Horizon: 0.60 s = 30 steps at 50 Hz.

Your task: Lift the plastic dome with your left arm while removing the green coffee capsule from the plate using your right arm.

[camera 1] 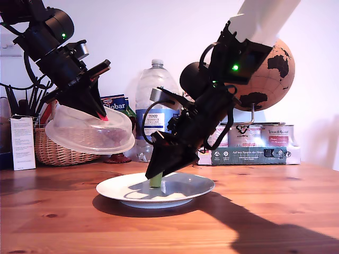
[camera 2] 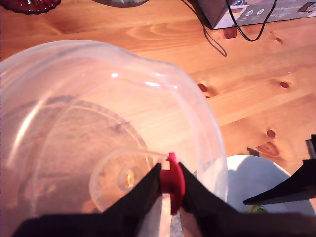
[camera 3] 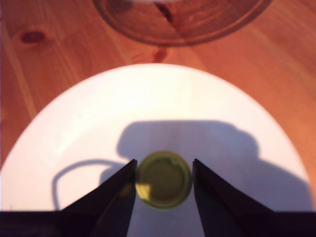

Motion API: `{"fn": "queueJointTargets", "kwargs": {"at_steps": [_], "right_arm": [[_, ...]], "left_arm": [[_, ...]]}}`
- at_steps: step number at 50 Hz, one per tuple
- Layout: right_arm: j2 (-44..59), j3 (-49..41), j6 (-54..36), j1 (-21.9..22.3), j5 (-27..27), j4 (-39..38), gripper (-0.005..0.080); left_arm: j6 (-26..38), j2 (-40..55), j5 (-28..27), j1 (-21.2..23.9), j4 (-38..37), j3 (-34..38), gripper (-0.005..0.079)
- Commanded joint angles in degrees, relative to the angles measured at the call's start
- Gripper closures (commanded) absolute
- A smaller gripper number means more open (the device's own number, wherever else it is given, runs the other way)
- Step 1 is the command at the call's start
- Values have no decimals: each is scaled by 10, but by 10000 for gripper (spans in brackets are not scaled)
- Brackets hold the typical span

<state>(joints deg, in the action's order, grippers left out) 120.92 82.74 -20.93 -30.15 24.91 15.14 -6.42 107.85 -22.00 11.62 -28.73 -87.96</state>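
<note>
While resting on one white plate (camera 1: 196, 186) at the counter's (camera 1: 275, 211) centre, standing upright between spread jaws of my second gripper (camera 3: 163, 178): one green coffee capsule (camera 3: 163, 179), olive, tapered, round rim facing the second wrist view; contact with the jaws not discernible. Hanging tilted above the counter, toward the exterior view's left and clear of the plate: one translucent plastic dome (camera 1: 87, 132), its red tab (camera 2: 172, 181) being pinched by my first gripper (camera 2: 170, 183).
</note>
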Motion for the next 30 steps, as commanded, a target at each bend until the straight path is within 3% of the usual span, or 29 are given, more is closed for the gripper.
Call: {"fn": "queueJointTargets", "kwargs": {"at_steps": [1, 22, 30], "right_arm": [[14, 23, 2, -5, 0, 0, 443], [14, 59, -17, -1, 0, 75, 433], [14, 59, -25, -2, 0, 97, 279]], "left_arm": [[5, 8, -2, 1, 4, -4, 765], [5, 8, -2, 1, 4, -4, 765], [5, 8, -3, 1, 4, -4, 765]]}}
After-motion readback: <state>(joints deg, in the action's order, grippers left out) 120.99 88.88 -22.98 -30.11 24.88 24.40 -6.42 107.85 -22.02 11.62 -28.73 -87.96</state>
